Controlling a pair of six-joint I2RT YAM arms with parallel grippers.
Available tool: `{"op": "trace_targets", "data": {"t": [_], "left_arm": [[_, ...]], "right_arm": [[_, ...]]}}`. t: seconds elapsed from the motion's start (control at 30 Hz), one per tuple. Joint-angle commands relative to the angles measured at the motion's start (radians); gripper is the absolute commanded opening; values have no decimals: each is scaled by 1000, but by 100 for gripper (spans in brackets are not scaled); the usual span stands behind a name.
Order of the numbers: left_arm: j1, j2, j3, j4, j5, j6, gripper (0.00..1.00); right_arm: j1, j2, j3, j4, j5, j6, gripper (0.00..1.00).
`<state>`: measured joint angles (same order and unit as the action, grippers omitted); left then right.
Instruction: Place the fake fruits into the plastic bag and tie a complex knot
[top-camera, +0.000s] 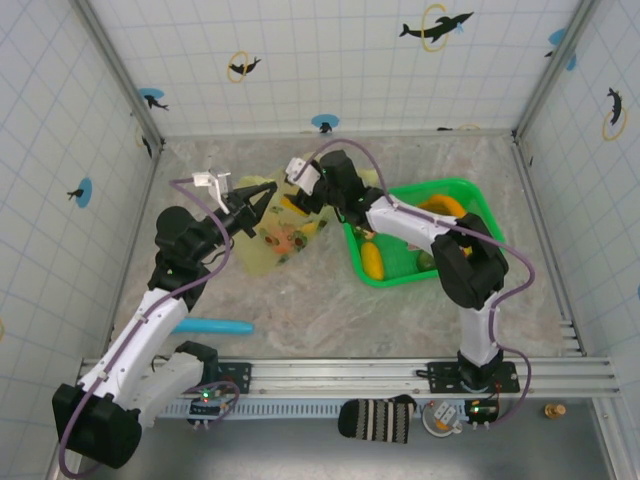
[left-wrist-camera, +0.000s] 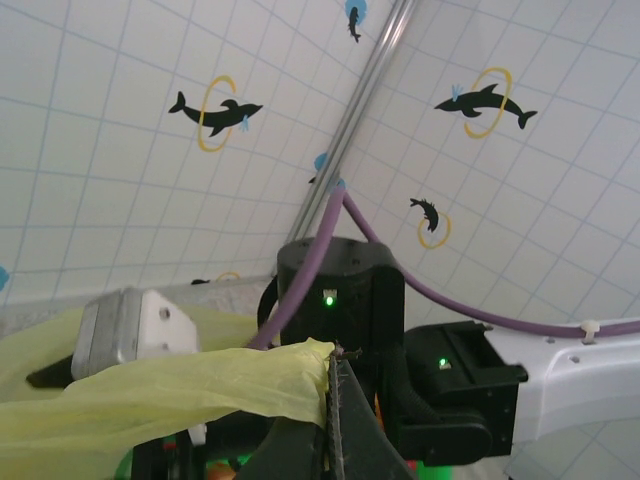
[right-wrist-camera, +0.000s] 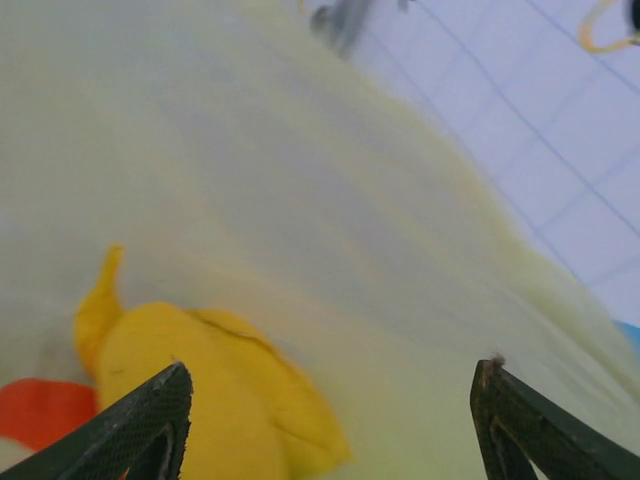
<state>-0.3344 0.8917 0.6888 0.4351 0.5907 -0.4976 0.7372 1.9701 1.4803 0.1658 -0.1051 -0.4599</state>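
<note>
Far-centre on the marbled table (top-camera: 330, 310), part-way through loading the thin translucent yellow-green plastic bag (top-camera: 272, 245), crumpled just left of the bright green rectangular plastic tray (top-camera: 466, 187). With the left gripper (left-wrist-camera: 335, 395), pinched shut on the bag's rim, holding the mouth up. With the right gripper (right-wrist-camera: 334, 367), fingers spread wide at the opening, gripping nothing. Just below, a glossy yellow plastic fruit (right-wrist-camera: 190, 400) beside an orange-red piece (right-wrist-camera: 35, 410), apparently inside the bag. Next, probably: back right to the tray for the yellow oval fruit (top-camera: 372, 260), keeping the rim raised.
</note>
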Motion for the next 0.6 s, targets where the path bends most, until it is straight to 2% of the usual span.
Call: {"op": "trace_targets", "data": {"t": [0.0, 0.17, 0.23, 0.3, 0.4, 0.57], "left_arm": [[11, -7, 19, 25, -2, 8, 0], [15, 13, 51, 19, -20, 18, 0], [16, 27, 74, 14, -27, 17, 0], [16, 41, 103, -12, -43, 26, 0], [16, 56, 147, -68, -98, 49, 0], [33, 114, 237, -123, -227, 64, 0]], "right_arm": [[-45, 47, 87, -75, 168, 105, 72], [-63, 130, 223, -132, 302, 174, 70], [-69, 155, 270, -141, 386, 195, 70], [-77, 185, 342, -161, 526, 211, 70], [-84, 169, 368, -132, 650, 203, 70], [-88, 96, 392, -103, 682, 195, 71]]}}
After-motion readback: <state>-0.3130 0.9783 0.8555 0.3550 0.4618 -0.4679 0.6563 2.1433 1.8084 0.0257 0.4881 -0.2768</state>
